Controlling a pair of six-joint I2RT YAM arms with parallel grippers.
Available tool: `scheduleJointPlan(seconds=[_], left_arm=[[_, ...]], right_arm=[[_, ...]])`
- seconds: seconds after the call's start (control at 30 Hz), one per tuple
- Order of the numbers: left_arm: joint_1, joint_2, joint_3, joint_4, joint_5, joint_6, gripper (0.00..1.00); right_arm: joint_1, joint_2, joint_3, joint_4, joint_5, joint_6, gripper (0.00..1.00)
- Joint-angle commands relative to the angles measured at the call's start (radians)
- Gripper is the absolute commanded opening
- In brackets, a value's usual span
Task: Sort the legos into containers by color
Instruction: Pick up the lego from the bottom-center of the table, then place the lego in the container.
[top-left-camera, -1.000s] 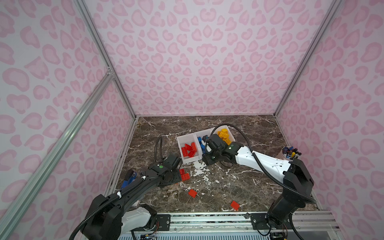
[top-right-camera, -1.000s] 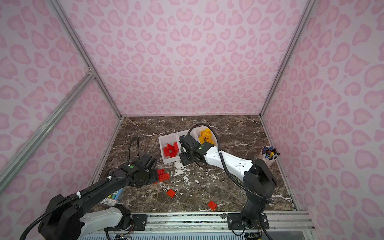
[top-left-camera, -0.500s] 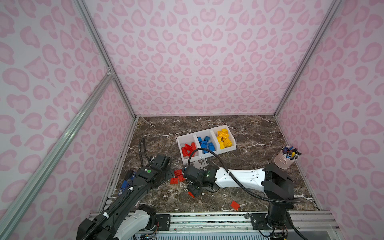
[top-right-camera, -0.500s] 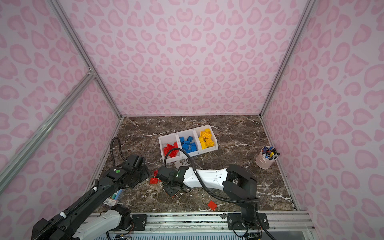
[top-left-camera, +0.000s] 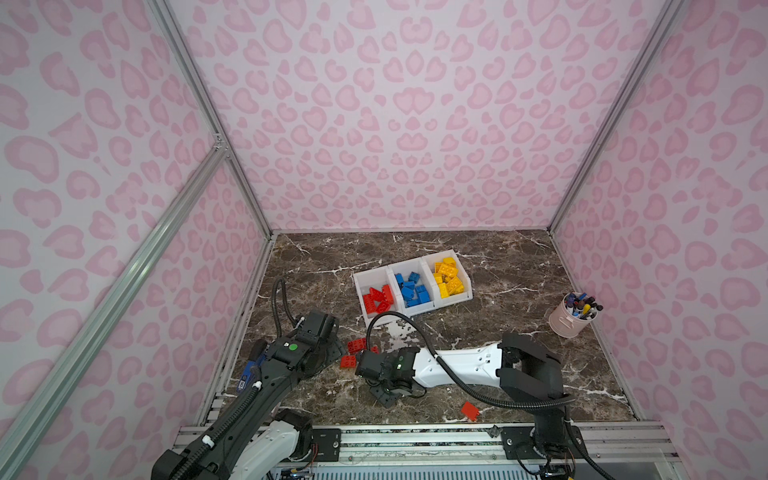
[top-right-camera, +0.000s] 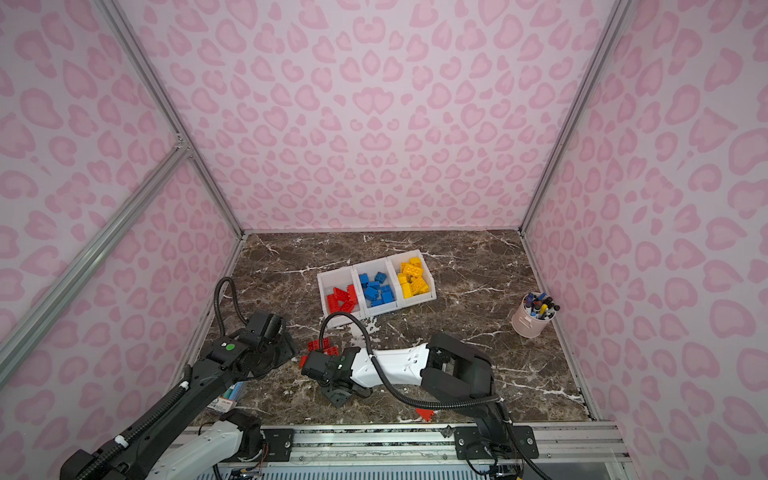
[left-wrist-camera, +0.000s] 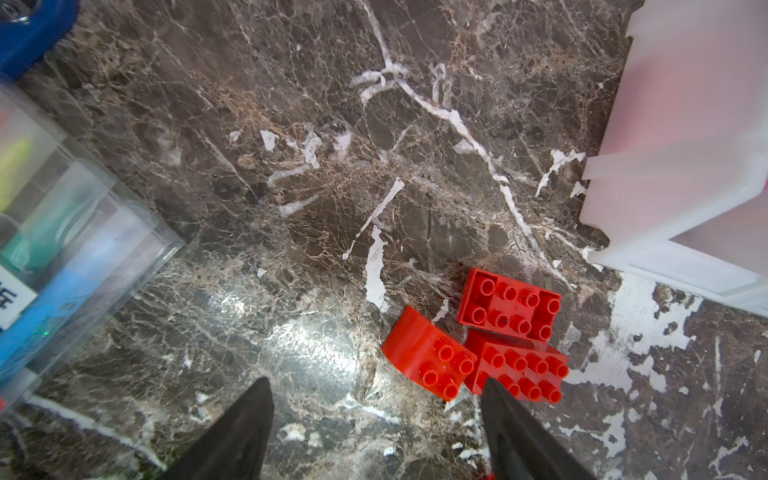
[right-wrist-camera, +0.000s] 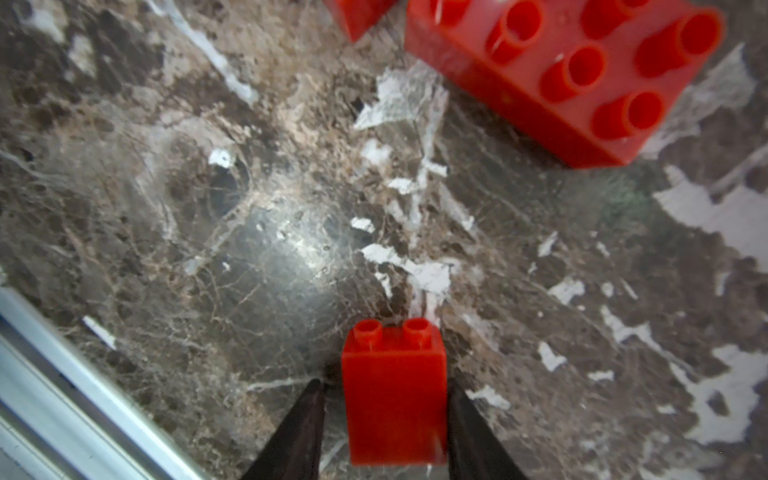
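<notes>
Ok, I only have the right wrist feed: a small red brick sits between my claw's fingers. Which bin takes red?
Observer: The red bin is the end one of the row, the end nearest the left claw.
Operator: Any loose red that I can't see?
Observer: One red brick lies alone close to the front rail.
Operator: And what is the left claw doing?
Observer: It is open, beside a cluster of three red bricks on the marble.
</notes>
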Motion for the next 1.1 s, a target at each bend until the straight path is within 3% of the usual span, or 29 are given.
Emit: scheduleJointPlan(seconds=[0.0, 0.17, 0.3, 0.57, 0.6, 0.67, 0.73, 0.9, 1.07], left_arm=[[0.004, -0.007, -0.004, -0.014, -0.003, 0.000, 0.80], [0.005, -0.011, 0.000, -0.016, -0.003, 0.005, 0.80], [0.005, -0.021, -0.009, -0.013, 0.013, -0.001, 0.80], [0.006, -0.075, -0.063, 0.008, 0.054, -0.033, 0.80], [0.006, -0.082, -0.068, 0.009, 0.059, -0.035, 0.80], [0.005, -0.092, -0.074, 0.013, 0.063, -0.035, 0.80], [0.005, -0.095, -0.076, 0.017, 0.063, -0.034, 0.80], [0.005, -0.076, -0.078, 0.033, 0.060, -0.024, 0.80], [0.005, -0.047, -0.083, 0.064, 0.062, -0.006, 0.80]], right_arm=[[-0.005, 0.000, 0.004, -0.021, 0.038, 0.002, 0.35], [-0.098, -0.054, 0.062, -0.050, 0.052, -0.074, 0.29], [-0.212, -0.049, 0.220, -0.101, 0.089, -0.180, 0.29], [-0.403, 0.225, 0.621, -0.177, 0.092, -0.239, 0.29], [-0.415, 0.272, 0.684, -0.199, 0.090, -0.240, 0.31], [-0.423, 0.355, 0.803, -0.263, 0.101, -0.245, 0.48], [-0.415, 0.389, 0.891, -0.324, 0.136, -0.252, 0.58], [-0.407, 0.222, 0.738, -0.289, 0.175, -0.232, 0.61], [-0.406, -0.093, 0.304, -0.223, 0.201, -0.094, 0.62]])
